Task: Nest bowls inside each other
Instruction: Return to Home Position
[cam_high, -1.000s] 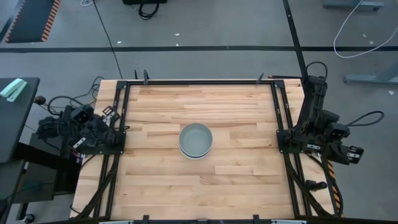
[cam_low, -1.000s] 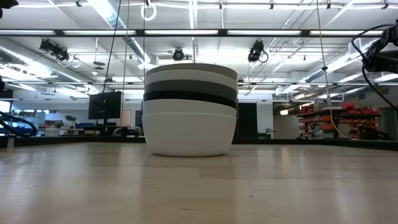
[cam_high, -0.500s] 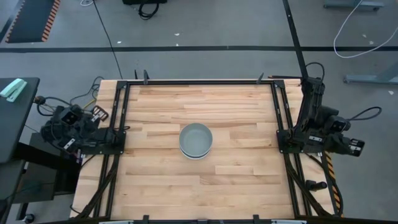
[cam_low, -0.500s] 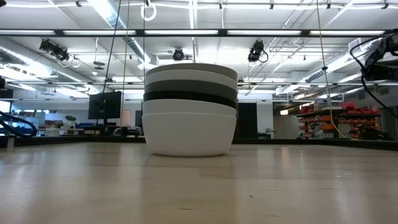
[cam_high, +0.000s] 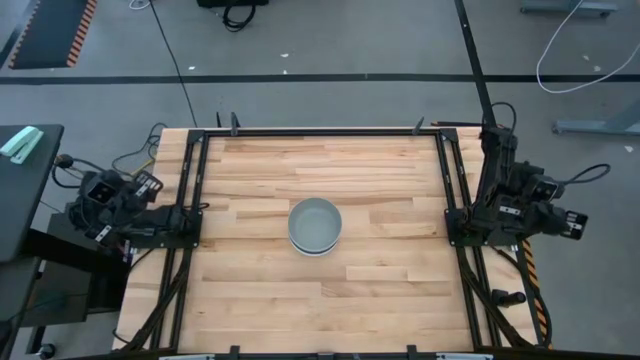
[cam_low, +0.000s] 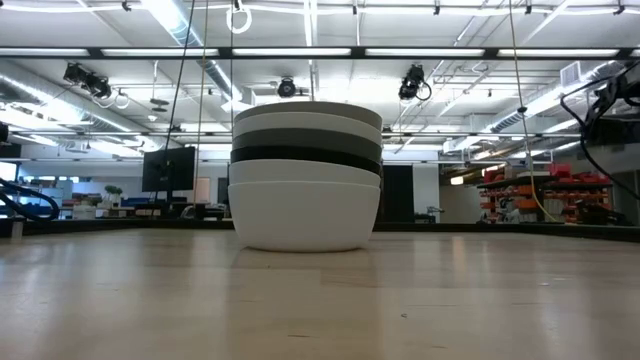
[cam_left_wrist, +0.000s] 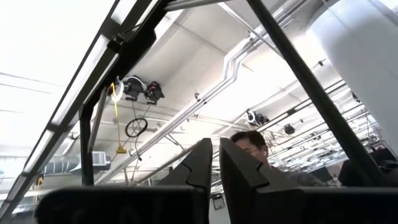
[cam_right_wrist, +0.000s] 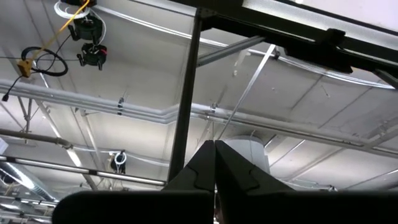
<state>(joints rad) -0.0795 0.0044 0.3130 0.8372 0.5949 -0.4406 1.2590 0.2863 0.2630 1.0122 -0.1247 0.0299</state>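
Note:
Six bowls are nested in one stack (cam_high: 315, 225) at the middle of the table. In the low view the stack (cam_low: 306, 180) reads from the bottom: two white bowls, a black one, a dark grey one, a white one, and a mid grey one on top. The lowest white bowl rests by its base on the wood. My left gripper (cam_left_wrist: 216, 146) is folded back beyond the table's left edge (cam_high: 100, 200), shut and pointing up at the ceiling. My right gripper (cam_right_wrist: 215, 146) is beyond the right edge (cam_high: 560, 218), shut and also pointing up.
A black metal frame (cam_high: 320, 131) runs around the wooden table top. The wood around the stack is bare on all sides. A person (cam_left_wrist: 252, 144) shows in the room beyond my left gripper's fingers. Cables hang beside both arm bases.
Both arms have drawn back from the table. The left one has moved farther out past the left edge. The right one has folded outward past the right edge, its gripper end shifting toward the far side. The stack has stayed still.

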